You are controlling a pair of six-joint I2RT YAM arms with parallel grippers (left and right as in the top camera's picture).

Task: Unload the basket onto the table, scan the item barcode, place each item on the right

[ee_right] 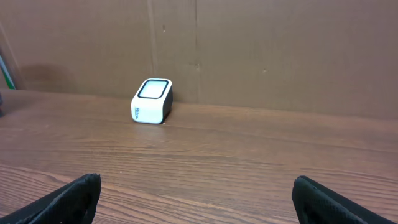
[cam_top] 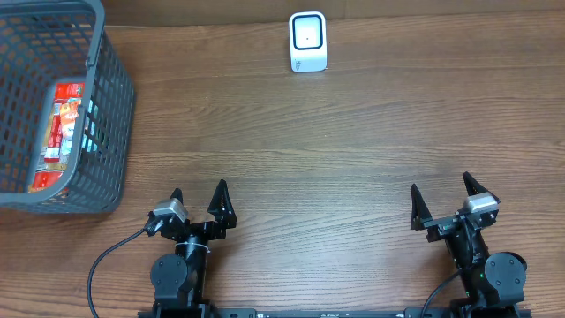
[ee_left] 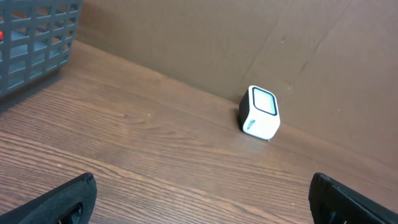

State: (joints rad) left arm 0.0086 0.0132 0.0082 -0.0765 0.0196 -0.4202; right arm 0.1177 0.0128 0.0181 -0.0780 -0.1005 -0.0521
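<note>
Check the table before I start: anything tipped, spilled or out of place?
Nothing stands out. The scanner sits squarely at the far edge, the red packet lies inside the grey basket, and the left gripper and right gripper are open and empty.

**Mostly matte black**

The left arm (cam_top: pixel 181 269) and right arm (cam_top: pixel 494 269) are black and round-jointed. The left gripper (cam_top: pixel 199 199) and right gripper (cam_top: pixel 440 199) have tapered, pointed fingers (cam_top: pixel 221 201). Each wrist bears a grey block (cam_top: pixel 169 210). A black cable (cam_top: pixel 99 265) loops off the left arm.
</note>
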